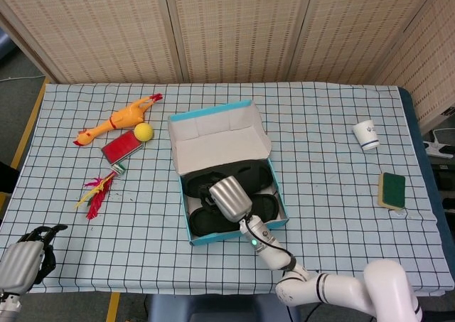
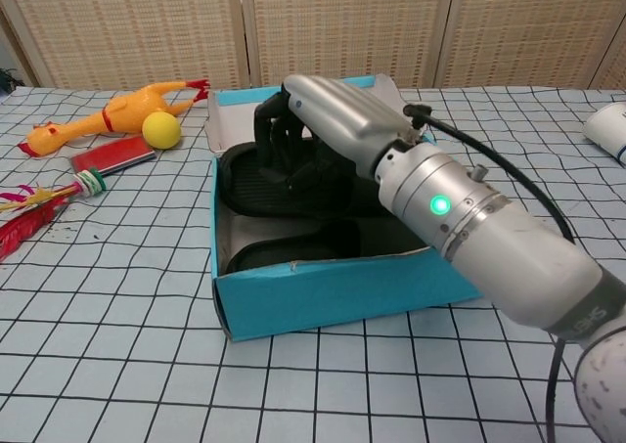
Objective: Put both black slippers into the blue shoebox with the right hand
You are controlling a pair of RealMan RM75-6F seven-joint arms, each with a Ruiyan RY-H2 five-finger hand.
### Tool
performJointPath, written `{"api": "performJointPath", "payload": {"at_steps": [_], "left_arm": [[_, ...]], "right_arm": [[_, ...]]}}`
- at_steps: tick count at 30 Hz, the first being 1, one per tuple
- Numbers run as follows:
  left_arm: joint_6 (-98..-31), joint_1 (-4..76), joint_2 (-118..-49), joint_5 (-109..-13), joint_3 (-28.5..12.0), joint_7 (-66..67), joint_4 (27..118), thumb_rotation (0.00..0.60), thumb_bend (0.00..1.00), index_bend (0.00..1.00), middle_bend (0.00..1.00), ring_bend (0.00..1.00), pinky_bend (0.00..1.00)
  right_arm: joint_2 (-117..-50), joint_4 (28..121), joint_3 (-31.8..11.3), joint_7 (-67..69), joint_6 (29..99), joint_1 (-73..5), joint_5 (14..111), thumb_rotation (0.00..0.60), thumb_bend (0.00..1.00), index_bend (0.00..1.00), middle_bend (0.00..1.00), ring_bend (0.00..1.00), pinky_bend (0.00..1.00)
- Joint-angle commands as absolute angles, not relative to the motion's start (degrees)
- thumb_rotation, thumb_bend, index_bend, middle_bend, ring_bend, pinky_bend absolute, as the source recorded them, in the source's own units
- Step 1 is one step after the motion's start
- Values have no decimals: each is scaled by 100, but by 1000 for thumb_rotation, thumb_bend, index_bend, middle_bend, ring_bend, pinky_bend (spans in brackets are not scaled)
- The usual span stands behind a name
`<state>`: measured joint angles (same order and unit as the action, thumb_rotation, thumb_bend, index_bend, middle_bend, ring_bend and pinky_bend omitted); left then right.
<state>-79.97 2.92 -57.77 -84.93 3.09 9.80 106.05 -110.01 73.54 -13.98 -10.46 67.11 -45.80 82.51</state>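
The blue shoebox (image 1: 184, 208) (image 2: 333, 288) stands open at the table's middle, its lid flap up at the back. Both black slippers lie inside: one across the back (image 1: 249, 175) (image 2: 252, 182), one along the front wall (image 1: 205, 223) (image 2: 293, 248). My right hand (image 1: 229, 197) (image 2: 337, 120) hovers above the back slipper, palm down, its dark fingers (image 2: 279, 135) bent downward with nothing in them. My left hand (image 1: 25, 260) hangs at the lower left corner of the head view, off the table and holding nothing.
A rubber chicken (image 1: 117, 117) (image 2: 108, 115), a yellow ball (image 1: 144, 131) (image 2: 161, 129), a red flat block (image 1: 121, 146) and a feathered toy (image 1: 99, 190) lie left of the box. A white cup (image 1: 366, 134) and a green sponge (image 1: 392, 190) sit at the far right.
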Motion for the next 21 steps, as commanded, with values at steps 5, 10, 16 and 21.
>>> {"api": "performJointPath", "payload": {"at_steps": [5,10,16,21], "left_arm": [[-7978,307,-5775,-8485,304,964,10596,600,426,222,205,200,315],[-7984,299,-5760,-8494,315,932,10595,600,425,222,205,199,315],[-8005,296,-5754,-8520,314,909,10595,600,426,222,210,200,316],[-7994,300,-5758,-8512,316,923,10594,600,426,222,211,202,315]], "right_arm": [[-11029,7258,-1641,-1121,6531,-4674,8008,600,468,423,408,270,491],[-11210,6836,-1646,-1019,6426,-4755,7936,600,456,385,362,212,406],[-11323,6468,-1537,-850,6264,-4767,7881,600,453,364,333,181,335],[-11369,6271,-1403,-697,6188,-4714,7884,600,453,364,332,181,335]]}}
